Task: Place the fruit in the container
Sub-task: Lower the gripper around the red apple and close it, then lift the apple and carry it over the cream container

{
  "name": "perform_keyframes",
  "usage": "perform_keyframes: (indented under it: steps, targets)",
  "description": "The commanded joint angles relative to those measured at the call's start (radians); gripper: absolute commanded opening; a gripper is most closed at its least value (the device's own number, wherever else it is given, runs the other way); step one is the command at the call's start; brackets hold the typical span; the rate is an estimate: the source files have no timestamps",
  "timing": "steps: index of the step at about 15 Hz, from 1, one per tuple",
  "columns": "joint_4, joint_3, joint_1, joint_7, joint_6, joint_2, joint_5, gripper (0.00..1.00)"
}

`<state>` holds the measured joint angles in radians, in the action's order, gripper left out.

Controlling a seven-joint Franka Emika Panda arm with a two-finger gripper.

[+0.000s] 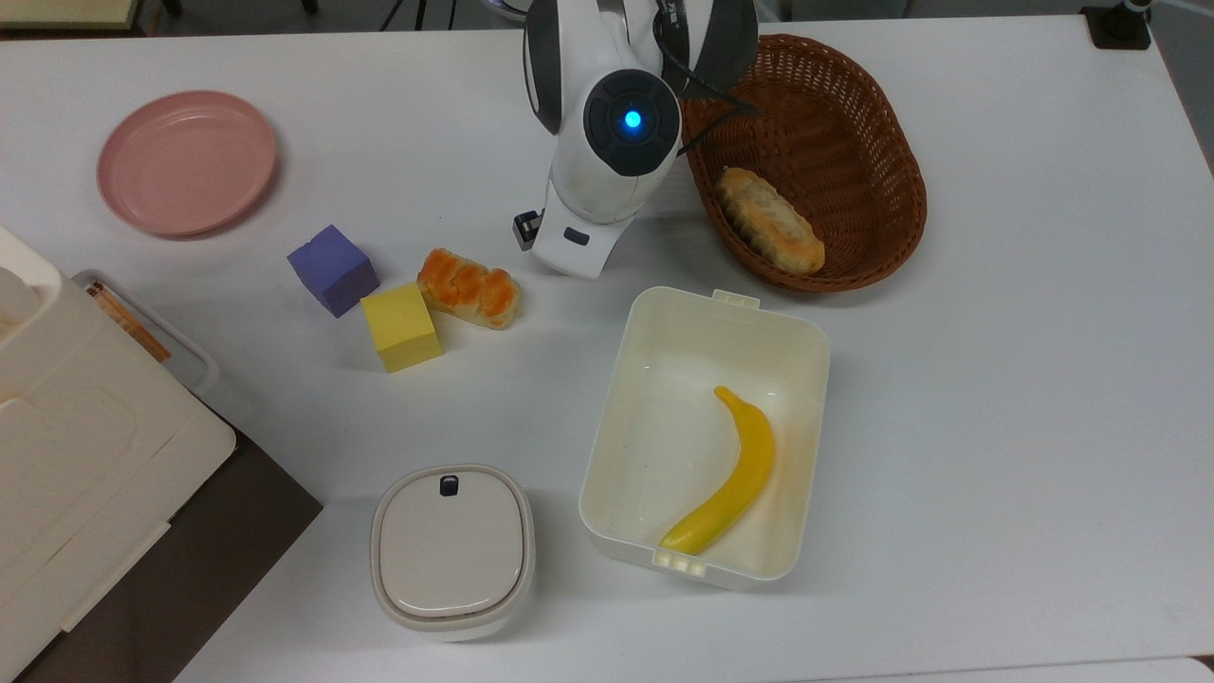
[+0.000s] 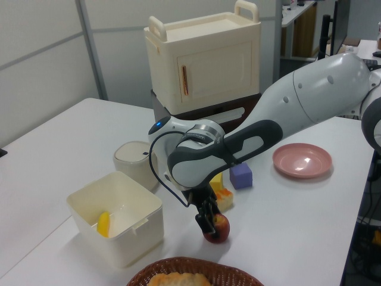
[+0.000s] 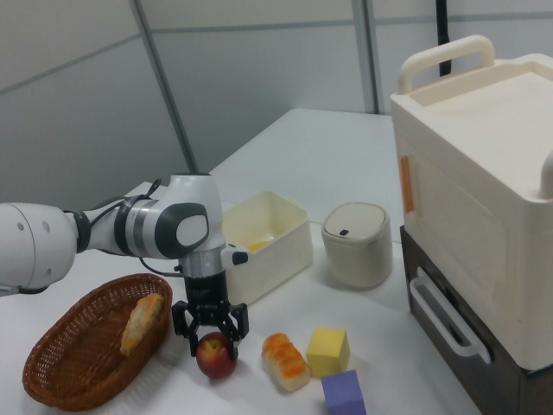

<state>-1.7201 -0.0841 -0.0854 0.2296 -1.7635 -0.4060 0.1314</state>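
The fruit, a dark red apple [image 3: 216,358], rests on the white table between the wicker basket and an orange-glazed roll; it also shows in the left view [image 2: 219,230]. My gripper [image 3: 212,339] points down at a slant over it, open, with one black finger on each side of the apple's top. In the top view the arm's white hand [image 1: 570,249] covers the apple. The container, a cream-white tub [image 1: 723,302], stands just in front of the apple in the top view and holds a yellow banana [image 1: 735,474].
A wicker basket [image 1: 858,90] with a bread piece sits at the top view's right of the arm. The glazed roll [image 1: 469,286], yellow cube [image 1: 401,326] and purple cube [image 1: 332,269] lie to its left. Pink plate [image 1: 187,161], white lidded box [image 1: 452,550] and cream cabinet [image 1: 57,427] stand farther left.
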Motion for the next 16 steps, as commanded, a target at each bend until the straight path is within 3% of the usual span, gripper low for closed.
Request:
perform_keyframes:
  steps: [1,6,9,11,14,15,16]
  targets:
    - [0.016,0.004,-0.005,-0.009,-0.010,0.021,0.004,0.05]
    - [0.164,0.003,-0.002,-0.112,-0.019,0.064,-0.024,0.05]
    - [0.250,0.003,-0.001,-0.200,-0.034,0.061,-0.097,0.07]
    - [0.261,0.003,-0.008,-0.278,-0.135,0.062,-0.139,0.13]
    - [0.241,-0.034,-0.008,-0.429,-0.379,0.047,-0.151,0.34]
    - [0.232,-0.040,-0.008,-0.446,-0.419,0.040,-0.150,0.52]
    - [0.232,-0.040,-0.010,-0.449,-0.432,0.033,-0.145,0.82]
